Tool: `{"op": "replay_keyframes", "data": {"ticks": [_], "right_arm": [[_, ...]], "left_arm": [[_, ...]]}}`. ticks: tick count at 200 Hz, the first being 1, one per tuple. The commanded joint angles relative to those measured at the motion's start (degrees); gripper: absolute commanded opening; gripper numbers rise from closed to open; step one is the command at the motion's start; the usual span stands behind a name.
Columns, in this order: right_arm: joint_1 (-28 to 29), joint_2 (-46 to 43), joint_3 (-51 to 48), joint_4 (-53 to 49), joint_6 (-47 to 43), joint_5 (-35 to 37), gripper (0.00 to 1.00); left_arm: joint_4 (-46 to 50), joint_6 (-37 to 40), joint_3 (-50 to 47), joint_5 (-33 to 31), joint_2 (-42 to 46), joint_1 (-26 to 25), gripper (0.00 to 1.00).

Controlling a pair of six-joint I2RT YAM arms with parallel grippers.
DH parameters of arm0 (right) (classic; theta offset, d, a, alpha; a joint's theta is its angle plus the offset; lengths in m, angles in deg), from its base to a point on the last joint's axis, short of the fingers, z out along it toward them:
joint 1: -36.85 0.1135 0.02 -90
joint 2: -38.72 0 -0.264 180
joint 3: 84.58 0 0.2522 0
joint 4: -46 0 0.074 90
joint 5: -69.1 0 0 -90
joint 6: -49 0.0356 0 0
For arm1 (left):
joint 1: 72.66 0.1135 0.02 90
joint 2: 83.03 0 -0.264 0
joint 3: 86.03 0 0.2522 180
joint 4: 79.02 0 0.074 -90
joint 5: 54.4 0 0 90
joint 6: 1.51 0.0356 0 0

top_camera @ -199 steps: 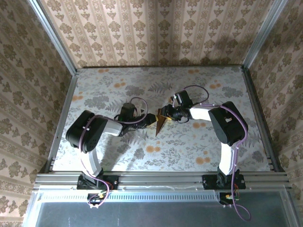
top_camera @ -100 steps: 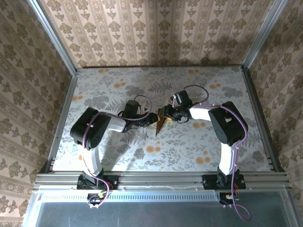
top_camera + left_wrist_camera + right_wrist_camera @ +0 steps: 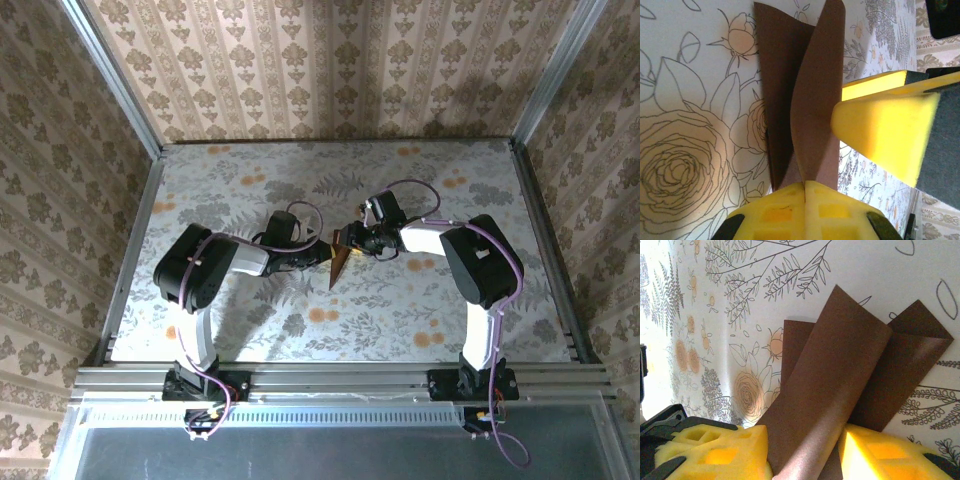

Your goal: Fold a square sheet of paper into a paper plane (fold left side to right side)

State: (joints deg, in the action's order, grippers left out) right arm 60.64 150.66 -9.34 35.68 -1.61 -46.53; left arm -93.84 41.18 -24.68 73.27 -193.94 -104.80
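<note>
**Surroundings.** Papered walls (image 3: 330,70) close the table (image 3: 250,330) on three sides, and a metal rail (image 3: 340,378) runs along its near edge. The table cover is printed with grey ferns and orange blotches. The left arm (image 3: 195,275) and right arm (image 3: 480,265) both reach inward and meet near the table's middle, a little toward the far side. They hem in the sheet from either side. A purple cable (image 3: 405,185) loops above the right wrist.

**Sheet.** The sheet (image 3: 337,264) sits between the two grippers, part folded. From the top camera its long axis runs far to near, leaning slightly left at the near end, where it narrows to a point. The broad end lies between the grippers. In the wrist views one part lies flat on the cover and a flap stands up from it.

**Grippers.** The left gripper (image 3: 805,192) is closed, its pads together and pinching the end of the raised flap. The right gripper (image 3: 804,436) has its pads part-way apart with the flap running between them. Whether they press on it cannot be told.

**Obscured.** From above, both gripper heads cover the sheet's far end, and the fold lines there are too small to make out. Each wrist view cuts the sheet off at the lower frame edge, behind the pads.
</note>
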Motion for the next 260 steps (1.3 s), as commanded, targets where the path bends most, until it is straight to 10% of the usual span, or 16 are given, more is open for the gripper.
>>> {"op": "replay_keyframes", "data": {"ticks": [1,260], "right_arm": [[0.3,3.16,-0.39,-5.4,-1.88,4.7,0.44],[-1.0,-1.36,-2.14,-2.73,2.07,-0.21,0.44]], "left_arm": [[1.76,2.34,1.92,-0.32,-1.01,0.59,0.04],[14.69,11.5,4.03,-8.73,-6.09,-0.2,0.0]]}}
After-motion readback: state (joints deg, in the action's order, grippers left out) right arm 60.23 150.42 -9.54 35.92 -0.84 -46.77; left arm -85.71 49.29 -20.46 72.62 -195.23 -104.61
